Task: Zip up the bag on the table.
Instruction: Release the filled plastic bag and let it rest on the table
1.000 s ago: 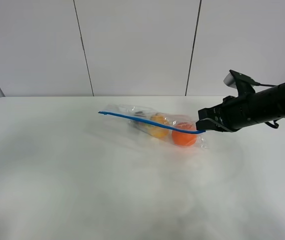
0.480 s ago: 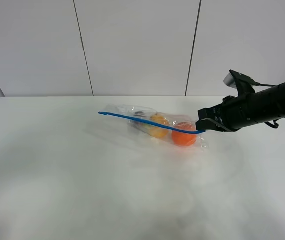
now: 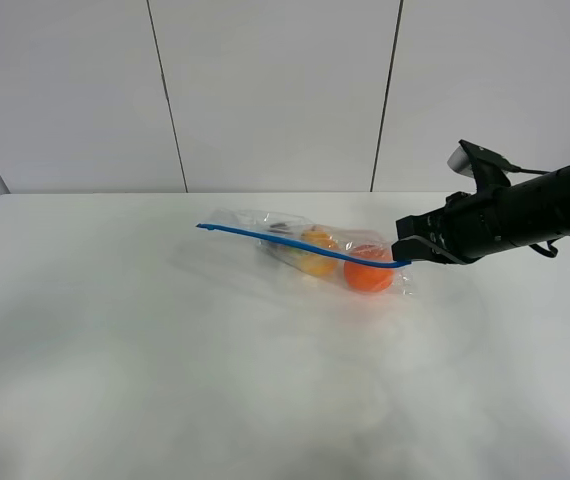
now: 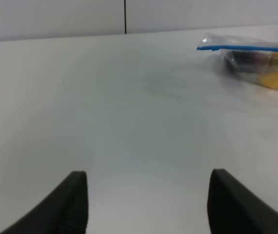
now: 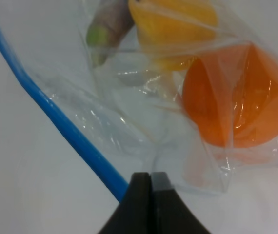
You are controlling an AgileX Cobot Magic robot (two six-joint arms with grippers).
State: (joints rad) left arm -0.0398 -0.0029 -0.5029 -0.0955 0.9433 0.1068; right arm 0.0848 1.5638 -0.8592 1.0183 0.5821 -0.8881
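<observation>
The white table point(image 3: 165, 380) fills the lower part of the high view. The right arm point(image 3: 535, 215) comes in from the right edge, stretched out low and nearly level over the table, with its wrist pointing toward the middle.

The bag point(image 3: 305, 245) lies toward the far edge of the table, a little right of the middle. It is clear and crinkled, with its long side running from left to right. Its blue zipper strip point(image 3: 285, 240) stands up off the table and sags slightly along its length down to the arm's tip.

Inside the bag, an orange ball point(image 3: 368, 272) sits at the end nearest the arm. A yellow piece point(image 3: 315, 255) lies just beside it, and a purple and green piece point(image 5: 107, 24) lies past that.

The right gripper point(image 5: 151, 178) has its two dark fingers pressed flat together. The right end of the strip runs in at them, so they seem to pinch the bag there, though the contact itself is hidden.

The left gripper point(image 4: 146, 195) hovers over bare table well apart from the bag. Its fingers point(image 4: 75, 202) are spread wide and hold nothing.
</observation>
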